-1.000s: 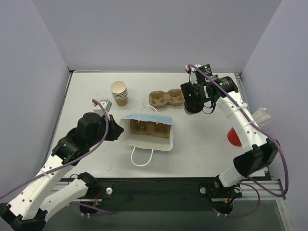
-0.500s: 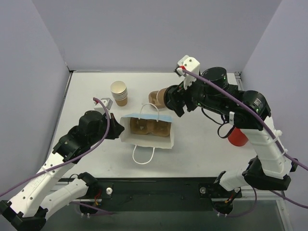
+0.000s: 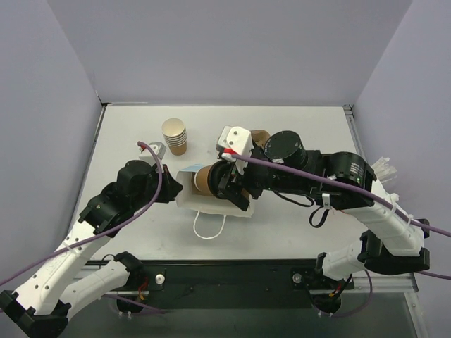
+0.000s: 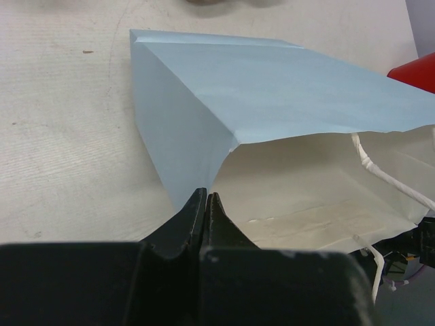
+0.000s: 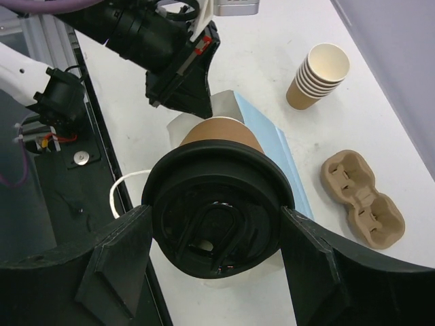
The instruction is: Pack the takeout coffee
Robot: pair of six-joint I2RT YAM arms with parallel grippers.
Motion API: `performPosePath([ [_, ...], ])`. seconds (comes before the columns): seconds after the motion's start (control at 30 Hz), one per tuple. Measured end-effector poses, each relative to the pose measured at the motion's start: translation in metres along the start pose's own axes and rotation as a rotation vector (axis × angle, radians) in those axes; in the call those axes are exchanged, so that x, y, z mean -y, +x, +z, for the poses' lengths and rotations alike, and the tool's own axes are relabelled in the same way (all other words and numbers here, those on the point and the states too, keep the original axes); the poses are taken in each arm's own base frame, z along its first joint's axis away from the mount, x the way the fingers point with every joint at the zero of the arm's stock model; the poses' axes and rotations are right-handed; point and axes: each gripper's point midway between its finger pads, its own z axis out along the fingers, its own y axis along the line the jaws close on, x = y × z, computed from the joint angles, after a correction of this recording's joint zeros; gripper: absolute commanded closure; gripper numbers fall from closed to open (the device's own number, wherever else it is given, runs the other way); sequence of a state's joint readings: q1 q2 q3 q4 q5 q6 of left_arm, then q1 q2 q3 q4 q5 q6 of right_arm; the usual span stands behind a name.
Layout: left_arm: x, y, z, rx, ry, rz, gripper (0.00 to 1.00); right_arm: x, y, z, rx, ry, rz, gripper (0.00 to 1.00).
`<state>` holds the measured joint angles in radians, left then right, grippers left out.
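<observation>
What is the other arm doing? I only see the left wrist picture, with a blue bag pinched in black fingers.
Observer: The right gripper holds a tan cup with a black lid at the mouth of the bag.
Operator: Why can't I see it? Is it standing up straight?
Observer: No, it is tipped over, with its base pointing toward the bag and its lid facing the right wrist camera.
Operator: Where is the cup tray?
Observer: A brown tray lies on the table beyond the bag. Both of its hollows are empty.
</observation>
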<state>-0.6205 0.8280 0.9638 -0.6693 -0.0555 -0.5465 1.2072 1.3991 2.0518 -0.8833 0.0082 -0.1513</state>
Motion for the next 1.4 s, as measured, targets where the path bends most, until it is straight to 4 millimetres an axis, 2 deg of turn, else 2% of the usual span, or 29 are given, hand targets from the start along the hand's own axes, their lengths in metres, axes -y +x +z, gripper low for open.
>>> performPosePath([
  [0.2, 0.000, 0.000, 0.000, 0.001, 0.001, -0.002, 1.00, -0.020, -0.005, 0.010, 0.005, -0.043, -0.046, 0.58],
  [0.4, 0.001, 0.000, 0.000, 0.001, 0.001, -0.014, 1.00, -0.031, -0.031, 0.019, 0.068, -0.052, -0.087, 0.58],
  [0.57, 0.001, -0.001, -0.002, 0.006, 0.005, -0.019, 1.00, -0.035, -0.025, 0.024, 0.054, -0.038, -0.129, 0.58],
  [0.63, 0.001, -0.001, -0.003, 0.010, 0.007, -0.019, 1.00, -0.035, -0.011, 0.032, 0.011, -0.022, -0.157, 0.59],
  [0.8, 0.004, 0.002, -0.005, 0.027, 0.040, -0.020, 1.00, -0.032, 0.039, 0.058, -0.145, 0.015, -0.265, 0.59],
  [0.97, 0.008, 0.015, -0.006, 0.031, 0.115, -0.012, 1.00, -0.025, 0.077, 0.081, -0.269, 0.031, -0.342, 0.61],
  [1.13, 0.010, 0.028, -0.001, 0.013, 0.157, -0.010, 1.00, -0.007, 0.111, 0.104, -0.364, 0.072, -0.374, 0.61],
  [1.4, 0.014, 0.026, -0.006, 0.039, 0.187, -0.024, 1.00, 0.005, 0.181, 0.125, -0.494, 0.078, -0.518, 0.61],
])
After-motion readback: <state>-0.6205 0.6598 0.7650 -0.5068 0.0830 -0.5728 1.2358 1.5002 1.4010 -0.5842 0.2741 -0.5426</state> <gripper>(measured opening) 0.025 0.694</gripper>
